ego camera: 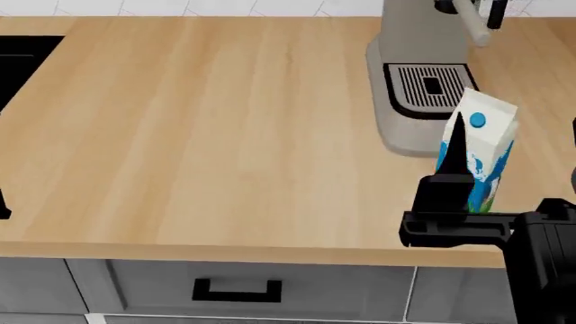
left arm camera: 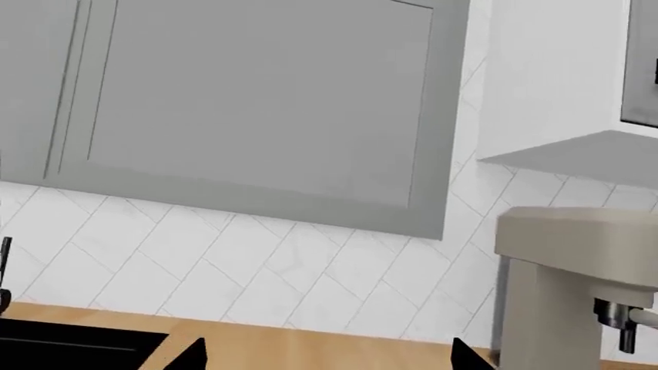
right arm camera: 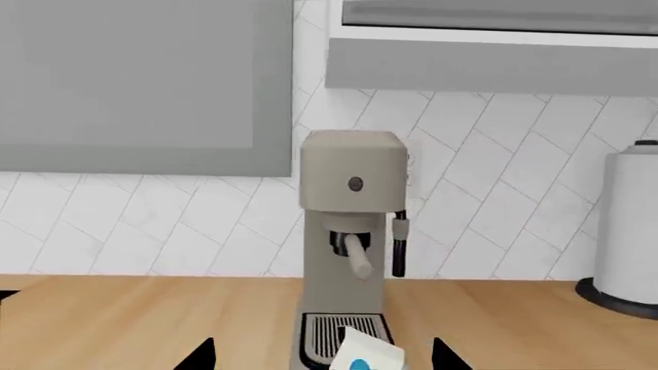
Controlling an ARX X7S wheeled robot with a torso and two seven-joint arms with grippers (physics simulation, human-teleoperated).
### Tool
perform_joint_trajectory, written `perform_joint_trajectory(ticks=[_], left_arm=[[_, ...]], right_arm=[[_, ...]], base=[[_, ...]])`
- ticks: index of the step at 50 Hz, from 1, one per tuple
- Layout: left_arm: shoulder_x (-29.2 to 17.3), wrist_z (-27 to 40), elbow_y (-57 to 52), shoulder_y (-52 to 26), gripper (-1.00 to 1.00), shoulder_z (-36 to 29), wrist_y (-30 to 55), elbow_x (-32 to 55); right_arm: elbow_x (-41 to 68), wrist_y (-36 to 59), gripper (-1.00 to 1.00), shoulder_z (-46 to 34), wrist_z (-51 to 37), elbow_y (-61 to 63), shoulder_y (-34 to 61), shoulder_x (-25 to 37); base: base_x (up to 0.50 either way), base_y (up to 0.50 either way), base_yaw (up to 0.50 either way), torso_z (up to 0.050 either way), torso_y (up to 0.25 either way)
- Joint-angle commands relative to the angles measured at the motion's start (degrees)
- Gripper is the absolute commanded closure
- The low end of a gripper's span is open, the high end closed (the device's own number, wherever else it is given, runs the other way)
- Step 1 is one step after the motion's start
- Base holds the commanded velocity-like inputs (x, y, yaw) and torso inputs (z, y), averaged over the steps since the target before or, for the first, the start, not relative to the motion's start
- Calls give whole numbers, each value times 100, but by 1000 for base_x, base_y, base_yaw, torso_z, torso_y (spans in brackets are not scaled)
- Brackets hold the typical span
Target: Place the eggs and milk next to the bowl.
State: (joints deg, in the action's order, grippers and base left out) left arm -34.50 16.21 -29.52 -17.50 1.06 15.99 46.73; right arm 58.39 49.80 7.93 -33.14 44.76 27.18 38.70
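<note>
The milk (ego camera: 481,152), a white gable-top carton with a blue cap, stands upright on the wooden counter (ego camera: 225,135) just in front of the coffee machine. My right gripper (right arm camera: 322,361) is open, and the carton's top (right arm camera: 368,354) shows between its wide-apart fingertips. In the head view one black finger (ego camera: 454,152) stands against the carton's left side; the other is hidden. My left gripper (left arm camera: 329,358) is open over bare counter with nothing between its tips. The eggs and the bowl are out of view.
A beige coffee machine (ego camera: 423,74) with a drip tray stands right behind the carton. A black sink (ego camera: 23,61) lies at the counter's far left. A paper towel roll (right arm camera: 629,223) stands to the machine's right. Grey wall cabinets (left arm camera: 257,100) hang above the tiled wall.
</note>
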Motion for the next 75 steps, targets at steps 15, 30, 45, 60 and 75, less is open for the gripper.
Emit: perform_joint_trajectory(ticks=[15,30,45,60,75], left_arm=[[3,-5,11,20,-100,-15,-41,-6],[-12,3,-18,42,-100,-16,-62,-14],[6,-20,23,68,-100,-13,-112,-13],[-22,-3,-8,59,-100,-23,-94,8],[-36,14,-45,57,-100,-56,-76,8]], right_arm=[[65,-2,-100,-18,-62,18,-3,32],[-1,-74,-100,-78,2,-14,-49,30],[110,2,-100,-115,-99,-40,66,37],[112,-50,-100,-105,-83,-24,20,61],[152,-102,-100,-32,-83,28,-84,113]], base=[[-26,-500,0,0,0],[-19,-325,0,0,0],[305,-1,0,0,0],[433,-2,0,0,1],[151,-1,0,0,1]])
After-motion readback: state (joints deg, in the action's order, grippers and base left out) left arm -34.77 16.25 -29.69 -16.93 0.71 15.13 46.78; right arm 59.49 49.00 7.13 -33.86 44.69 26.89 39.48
